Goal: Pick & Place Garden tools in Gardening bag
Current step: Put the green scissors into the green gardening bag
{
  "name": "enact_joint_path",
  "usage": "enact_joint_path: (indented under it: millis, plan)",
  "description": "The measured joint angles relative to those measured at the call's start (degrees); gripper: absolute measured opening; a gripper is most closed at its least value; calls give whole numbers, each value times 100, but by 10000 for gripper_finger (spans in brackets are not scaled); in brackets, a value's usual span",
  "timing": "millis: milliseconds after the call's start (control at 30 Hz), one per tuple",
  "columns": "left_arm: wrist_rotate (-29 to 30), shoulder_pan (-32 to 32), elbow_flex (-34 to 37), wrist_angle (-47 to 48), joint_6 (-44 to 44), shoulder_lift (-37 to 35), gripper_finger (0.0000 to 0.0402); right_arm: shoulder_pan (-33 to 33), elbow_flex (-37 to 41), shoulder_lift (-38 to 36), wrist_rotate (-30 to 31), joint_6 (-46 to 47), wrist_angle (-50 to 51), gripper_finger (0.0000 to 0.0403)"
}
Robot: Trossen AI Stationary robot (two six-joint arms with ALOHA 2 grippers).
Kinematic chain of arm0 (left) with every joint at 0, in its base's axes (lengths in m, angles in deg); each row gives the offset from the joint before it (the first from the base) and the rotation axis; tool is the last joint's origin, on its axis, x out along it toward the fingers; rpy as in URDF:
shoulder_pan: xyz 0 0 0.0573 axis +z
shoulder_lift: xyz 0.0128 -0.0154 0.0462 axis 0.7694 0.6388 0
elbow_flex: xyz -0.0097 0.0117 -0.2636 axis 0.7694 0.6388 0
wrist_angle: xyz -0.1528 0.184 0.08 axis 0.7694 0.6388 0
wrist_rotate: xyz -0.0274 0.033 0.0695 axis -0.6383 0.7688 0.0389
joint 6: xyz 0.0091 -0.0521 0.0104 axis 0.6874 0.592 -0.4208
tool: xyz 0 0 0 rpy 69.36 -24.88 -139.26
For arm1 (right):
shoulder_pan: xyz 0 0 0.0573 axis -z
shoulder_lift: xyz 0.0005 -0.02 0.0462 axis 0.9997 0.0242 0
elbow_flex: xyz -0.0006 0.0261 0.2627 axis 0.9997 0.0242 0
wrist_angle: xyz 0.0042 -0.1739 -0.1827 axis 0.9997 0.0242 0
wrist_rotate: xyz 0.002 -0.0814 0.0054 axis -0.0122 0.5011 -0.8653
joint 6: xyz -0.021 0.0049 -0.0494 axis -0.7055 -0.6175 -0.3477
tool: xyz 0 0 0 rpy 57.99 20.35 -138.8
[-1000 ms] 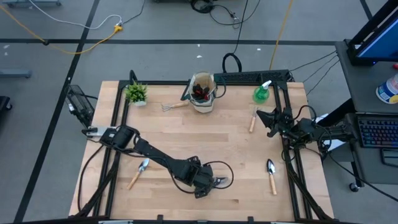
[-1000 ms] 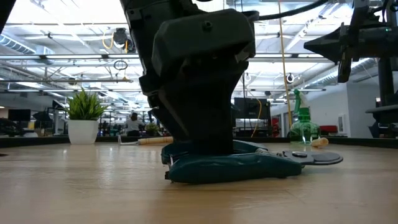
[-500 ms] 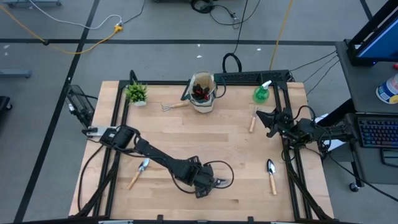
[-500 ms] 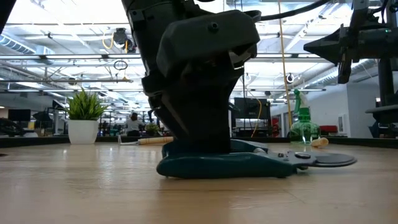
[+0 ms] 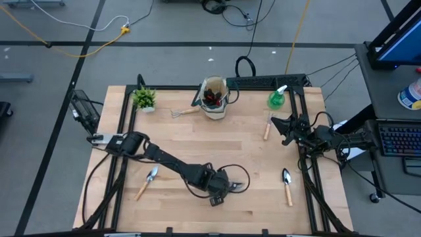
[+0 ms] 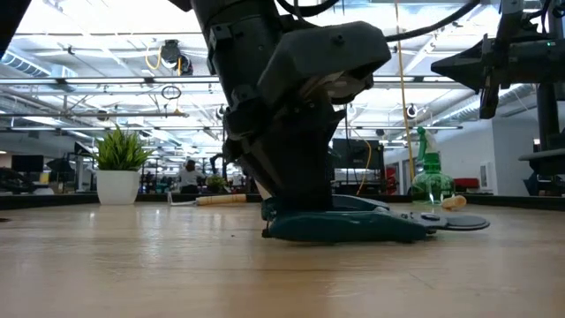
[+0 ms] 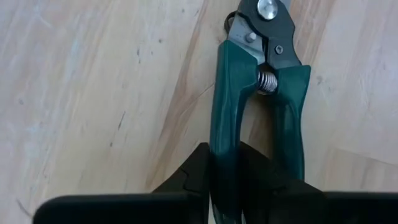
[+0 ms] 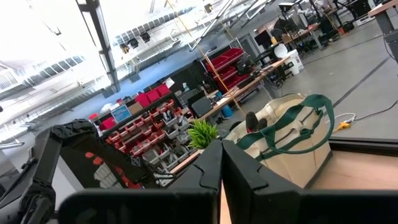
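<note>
The dark green pruning shears (image 7: pixel 227 93) lie flat on the wooden table near its front middle (image 5: pixel 235 186), blades toward the right edge. My left gripper (image 7: pixel 225 157) stands over their handle end (image 6: pixel 296 210) and is shut on them. The beige gardening bag (image 5: pixel 214 99) with green handles stands at the far middle, red and dark items inside. My right gripper (image 5: pixel 284 125) hangs shut and empty above the right side (image 8: pixel 221 167). My left gripper pinches one of the shears' two green handles (image 7: pixel 222 146) between its two fingers, toward that handle's free end. The other handle (image 7: pixel 292 140) runs outside one finger (image 7: pixel 264 171). The fingers come from above, pointing down. The shears lie on the table (image 6: pixel 353 230).
On the table lie a trowel (image 5: pixel 147 182) at the front left, another trowel (image 5: pixel 287 185) at the front right, a wooden-handled tool (image 5: pixel 267 128) and a small rake (image 5: pixel 183 112). A green spray bottle (image 5: pixel 277 99) and a potted plant (image 5: pixel 143 99) stand at the back.
My left gripper has drawn its fingers together on the shears' handle and gone a little toward the table's right edge. The shears have slid along the table that way with it, lying flat throughout.
</note>
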Motion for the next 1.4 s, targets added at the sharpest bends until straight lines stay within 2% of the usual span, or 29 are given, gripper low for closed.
enact_joint_path:
  millis: [467,867,1000,1167,1400]
  plan:
    - [-650,254,10,94,-155,-139,53,0,0,0,0,0,0,0]
    - [-671,501,15,280,-457,-1209,53,0,1,0,2,0,-3,0]
    - [-651,592,4,15,-477,-1585,53,0,0,0,2,0,-2,0]
    - [-677,636,4,-861,-746,-1901,53,0,0,0,2,0,-2,0]
    - [-1234,716,1,-2210,-1098,-2054,53,0,0,0,2,0,-4,0]
